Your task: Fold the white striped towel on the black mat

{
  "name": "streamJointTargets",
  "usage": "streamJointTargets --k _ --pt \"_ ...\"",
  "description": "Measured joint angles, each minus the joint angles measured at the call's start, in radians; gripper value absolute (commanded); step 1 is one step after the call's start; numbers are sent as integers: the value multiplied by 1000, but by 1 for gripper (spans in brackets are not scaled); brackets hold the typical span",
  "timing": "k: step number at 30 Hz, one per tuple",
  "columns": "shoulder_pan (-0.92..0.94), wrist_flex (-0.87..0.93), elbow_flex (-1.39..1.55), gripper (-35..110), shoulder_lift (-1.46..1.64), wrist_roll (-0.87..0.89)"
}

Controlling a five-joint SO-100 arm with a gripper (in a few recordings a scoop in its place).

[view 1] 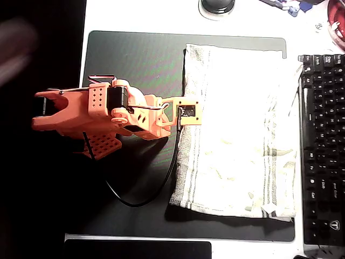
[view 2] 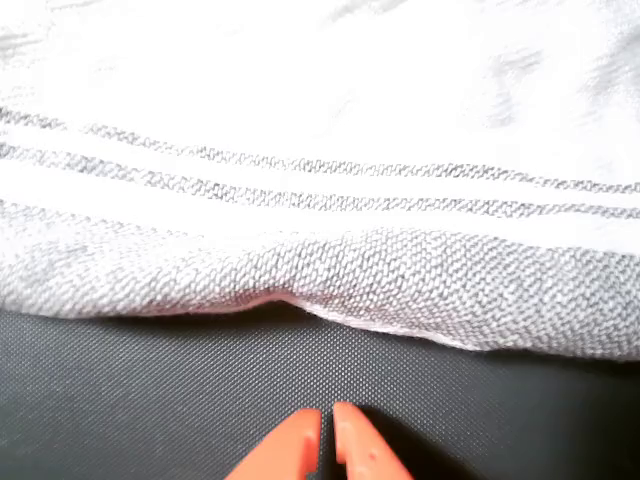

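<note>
Seen from overhead, we find the orange arm (view 1: 102,113) stretched across the black mat (view 1: 135,59), its wrist end reaching the left edge of the white striped towel (view 1: 242,135). The towel lies spread flat over the right part of the mat, its thin grey stripe bands running near the left edge and again toward the right, with its right side close beside a black keyboard (view 1: 323,145) on the white surface (view 1: 151,16). A black cable (view 1: 161,186) loops from the arm down over the mat and back up to the wrist.

In the wrist view, we look along the jaws (view 2: 328,425): the two orange fingertips (view 2: 290,445) sit pressed together, tips touching or nearly so, with nothing between them. They hover over bare mat (view 2: 150,390), just short of the towel's hem (view 2: 400,280). Directly ahead of the jaws the hem lifts into a slight ridge, casting a dark shadow beneath it; beyond that ridge the stripe bands run across the cloth from side to side. The towel is apart from the jaws, not held. We cannot tell whether the tips touch the mat.

A dark round object (view 1: 217,5) sits at the top edge of the surface.
</note>
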Motion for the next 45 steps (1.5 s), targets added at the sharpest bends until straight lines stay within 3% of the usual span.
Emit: streamJointTargets --k 6,11,15,19,26,31,45 --pt "-12 0 0 1 0 14" --pt "-253 -29 -2 0 0 222" --pt "-81 -31 5 0 0 239" --pt "20 -15 2 0 0 114" --pt "29 -2 -51 0 -34 -9" --pt "-97 -2 -311 0 -305 26" --pt "-491 -43 -1345 4 -1436 453"
